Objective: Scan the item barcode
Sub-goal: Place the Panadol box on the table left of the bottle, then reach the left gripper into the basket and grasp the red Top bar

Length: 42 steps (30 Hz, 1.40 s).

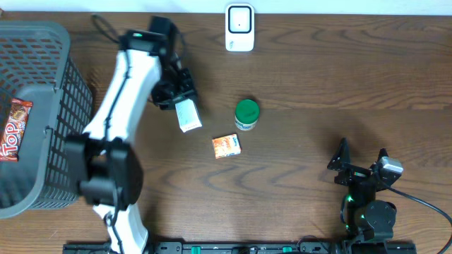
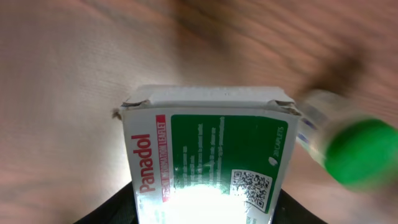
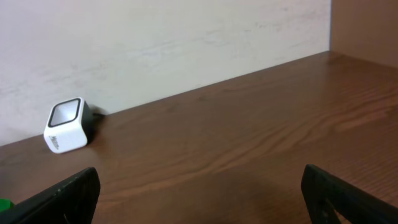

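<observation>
My left gripper [image 1: 178, 99] is shut on a white and green Panadol box [image 1: 188, 115], held left of the table's middle. In the left wrist view the box [image 2: 205, 155] fills the centre, its square printed code [image 2: 252, 188] facing the camera; my left gripper [image 2: 205, 214] clamps its near end at the bottom edge. The white barcode scanner [image 1: 239, 28] stands at the back edge of the table, also seen in the right wrist view as a small white block [image 3: 65, 126]. My right gripper [image 1: 362, 164] rests open at the front right, its fingers [image 3: 68, 193] wide apart over bare wood.
A bottle with a green cap [image 1: 246, 114] stands right of the box, blurred in the left wrist view [image 2: 357, 152]. A small orange packet [image 1: 226, 145] lies near the middle. A grey mesh basket [image 1: 49, 92] with a red snack packet [image 1: 14, 130] fills the left side.
</observation>
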Available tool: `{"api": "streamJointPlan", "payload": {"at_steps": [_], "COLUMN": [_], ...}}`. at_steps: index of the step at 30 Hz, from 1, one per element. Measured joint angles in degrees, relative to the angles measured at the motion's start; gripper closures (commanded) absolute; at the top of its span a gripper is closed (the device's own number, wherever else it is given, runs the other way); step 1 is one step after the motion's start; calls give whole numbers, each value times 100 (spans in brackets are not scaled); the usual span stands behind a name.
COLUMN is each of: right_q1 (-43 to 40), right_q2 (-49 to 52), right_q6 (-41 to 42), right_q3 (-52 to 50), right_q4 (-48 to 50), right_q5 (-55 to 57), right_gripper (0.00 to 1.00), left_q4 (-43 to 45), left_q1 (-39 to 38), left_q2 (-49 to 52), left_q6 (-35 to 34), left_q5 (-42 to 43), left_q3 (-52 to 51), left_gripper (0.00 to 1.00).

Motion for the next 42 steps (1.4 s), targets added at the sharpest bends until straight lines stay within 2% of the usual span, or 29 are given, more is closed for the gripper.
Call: {"api": "streamJointPlan", "payload": {"at_steps": [5,12,14,19,24,29,33,36,39,42], "right_q1": [0,0,0,0,0,0,0,0,0,0], "right_q2": [0,0,0,0,0,0,0,0,0,0], "right_q6": [0,0,0,0,0,0,0,0,0,0], "right_q3": [0,-4,-4,-4,-4,-4,-4,-4,-4,-4], "right_q4": [0,0,2,0,0,0,2,0,0,0], "right_q5": [0,0,-2,-2,-2,-2,0,0,-2,-2], "right_gripper": [1,1,1,1,1,0,1,1,1,1], "left_q4": [1019,2072,2173,1993,1633,1722,1884,1720,1217,678], "left_q1": [-444,-710,-739,-741,-739,-623,-22,962,2129,3163], "left_q2": [693,1233,1200,1143,595,-1086,-2684,-3541,-3794,-3473], "left_q6": [2,-153,-199,-232,173,542,588,227,-501,-1311], "left_q5": [-811,-1095,-1156,-1191,-1248,-1602,-2387,-3084,-3412,-3366], "left_q3": [-251,-798,-863,-876,-627,367,955,1091,1113,997], "left_gripper": [48,48,41,4,2,2,2,2,2,3]}}
